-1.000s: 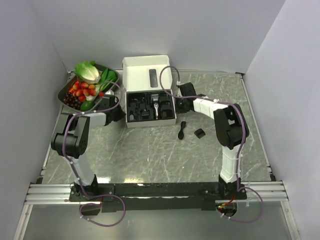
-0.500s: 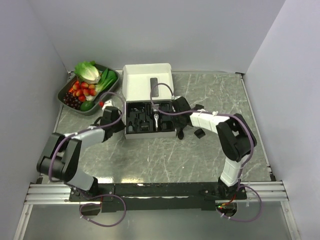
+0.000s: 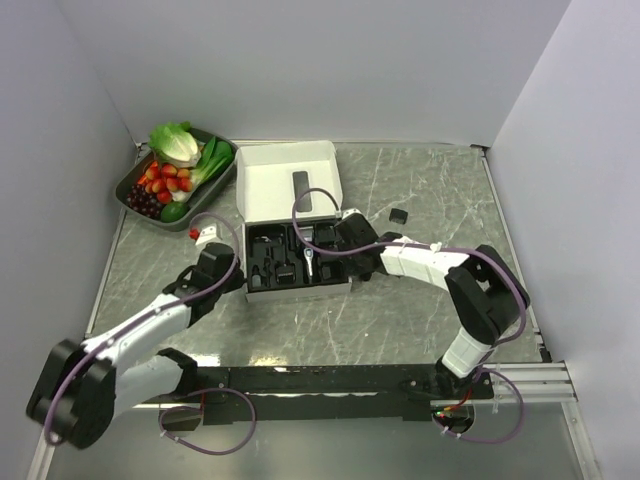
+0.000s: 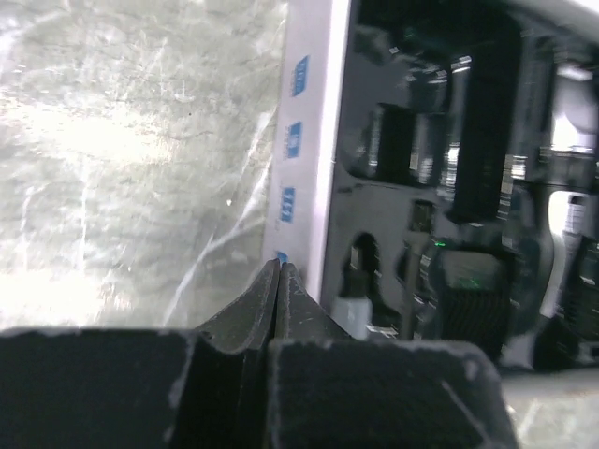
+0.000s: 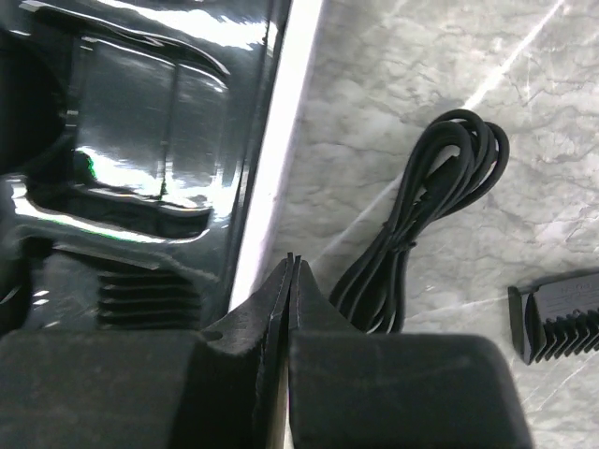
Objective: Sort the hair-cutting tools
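Note:
The open white box [image 3: 292,178] holds a black insert [image 3: 298,262] with the slim black-and-silver clipper [image 3: 308,263] and black attachments in its slots. My left gripper [image 3: 234,268] is shut and empty, and its tips [image 4: 279,267] rest against the box's left white wall [image 4: 314,159]. My right gripper [image 3: 350,236] is shut and empty, and its tips [image 5: 293,261] sit by the box's right edge [image 5: 281,122]. A coiled black cable [image 5: 430,210] and a black comb guard [image 5: 557,318] lie on the table beside it. The guard is hidden under the right arm in the top view [image 3: 399,215].
A dark tray of vegetables and fruit [image 3: 178,170] stands at the back left, near the left wall. The box lid leans open toward the back. Marble tabletop [image 3: 420,180] runs to the right wall and a metal rail runs along the near edge.
The box has slid toward the near edge, and both shut grippers moved with it at its sides. The small guard now is hidden under the right arm in the top view.

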Available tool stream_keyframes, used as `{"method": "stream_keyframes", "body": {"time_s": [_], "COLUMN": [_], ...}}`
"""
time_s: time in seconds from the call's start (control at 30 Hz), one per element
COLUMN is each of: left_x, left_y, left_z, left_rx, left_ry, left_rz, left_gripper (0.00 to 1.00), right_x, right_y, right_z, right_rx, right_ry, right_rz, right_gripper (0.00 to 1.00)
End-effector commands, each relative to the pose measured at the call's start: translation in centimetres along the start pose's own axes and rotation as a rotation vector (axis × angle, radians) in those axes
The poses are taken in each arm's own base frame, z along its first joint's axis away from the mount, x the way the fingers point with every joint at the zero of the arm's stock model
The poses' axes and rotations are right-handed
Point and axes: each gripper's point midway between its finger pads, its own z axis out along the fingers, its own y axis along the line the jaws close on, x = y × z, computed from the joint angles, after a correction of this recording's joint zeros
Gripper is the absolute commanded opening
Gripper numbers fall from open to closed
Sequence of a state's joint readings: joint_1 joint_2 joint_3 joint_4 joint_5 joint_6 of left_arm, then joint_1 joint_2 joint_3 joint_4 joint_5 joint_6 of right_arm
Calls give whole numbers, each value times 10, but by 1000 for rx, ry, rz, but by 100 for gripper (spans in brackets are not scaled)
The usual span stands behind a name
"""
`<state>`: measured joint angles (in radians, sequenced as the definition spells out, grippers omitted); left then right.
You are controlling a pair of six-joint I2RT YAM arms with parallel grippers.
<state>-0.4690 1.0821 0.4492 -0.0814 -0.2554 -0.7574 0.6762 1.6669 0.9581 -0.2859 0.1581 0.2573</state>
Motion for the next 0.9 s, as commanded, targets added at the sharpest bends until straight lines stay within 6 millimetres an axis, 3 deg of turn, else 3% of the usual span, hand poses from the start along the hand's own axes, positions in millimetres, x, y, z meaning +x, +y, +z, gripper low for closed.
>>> {"method": "stream_keyframes", "body": {"time_s": [0.0, 0.03, 0.13, 0.17, 0.23, 0.27, 0.37, 0.57, 0.67, 0.87], "left_x": [-15, -18, -23, -24, -26, -26, -28, -32, -39, -47], "left_y": [-53, -53, -52, -50, -48, -46, -43, -38, -36, -41], "left_z": [-34, -36, -43, -43, -46, -47, -51, -59, -66, -81], "left_rx": [224, 226, 218, 211, 206, 198, 202, 194, 190, 231], "left_ry": [-15, -27, -42, -48, -54, -60, -79, -102, -126, -152], "left_rz": [-89, -92, -91, -88, -85, -85, -84, -71, -68, -84], "left_gripper": [1, 1, 10, 18, 28, 38, 48, 53, 55, 58], "right_x": [-49, -55, -70, -68, -72, -69, -66, -57, -53, -43], "right_y": [61, 57, 47, 39, 25, 20, 2, -35, -44, -41], "right_z": [-41, -49, -61, -61, -62, -61, -55, -43, -34, -10], "right_rx": [-223, -212, -157, -118, -38, -11, 56, 145, 117, 89], "right_ry": [-176, -197, -244, -233, -248, -237, -237, -245, -230, -160], "right_rz": [13, 18, 28, 29, 41, 43, 84, 210, 269, 287], "right_gripper": [0, 0, 23, 36, 46, 52, 55, 58, 57, 57]}}
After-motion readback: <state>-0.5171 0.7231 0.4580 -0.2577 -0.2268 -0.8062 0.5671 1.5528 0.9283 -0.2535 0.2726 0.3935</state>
